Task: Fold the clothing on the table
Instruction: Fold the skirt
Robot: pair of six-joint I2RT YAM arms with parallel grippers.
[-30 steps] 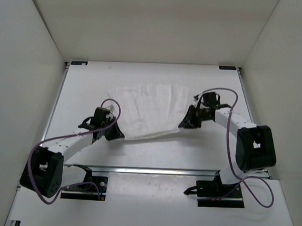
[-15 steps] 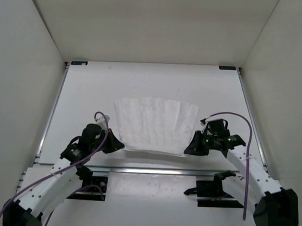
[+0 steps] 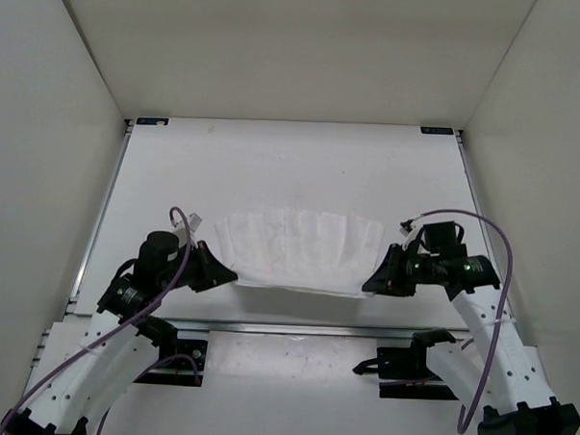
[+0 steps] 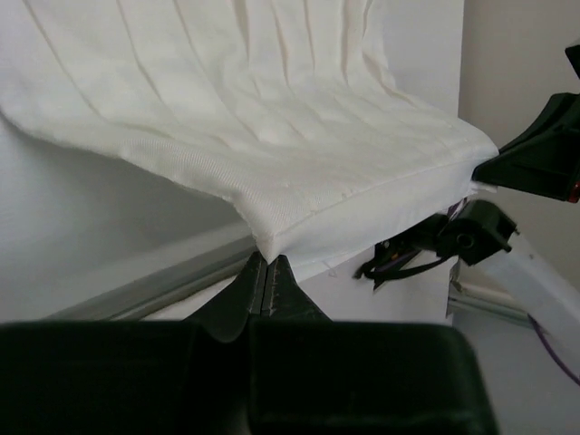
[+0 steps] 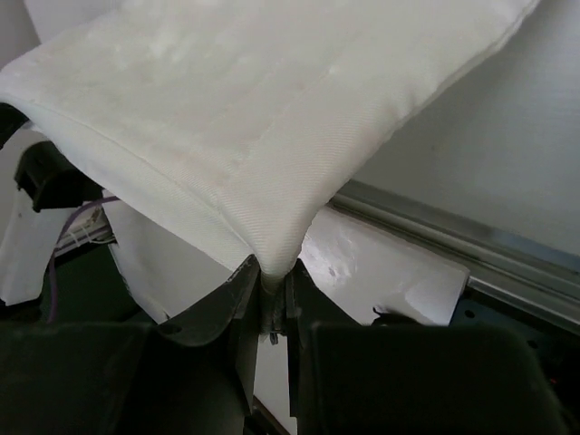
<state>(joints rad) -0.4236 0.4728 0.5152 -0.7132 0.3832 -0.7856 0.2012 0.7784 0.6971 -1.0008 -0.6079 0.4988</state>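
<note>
My left hand and right hand each clamp one corner of the white garment. Carry both level, with the edge taut between them, then lay it forward on the counter.

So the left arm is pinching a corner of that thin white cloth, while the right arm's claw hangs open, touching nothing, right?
Not quite. The right end effector is not open: it is shut on a corner of the thin white fabric clothing, as the right wrist view shows. The left end effector does pinch the other corner.
</note>
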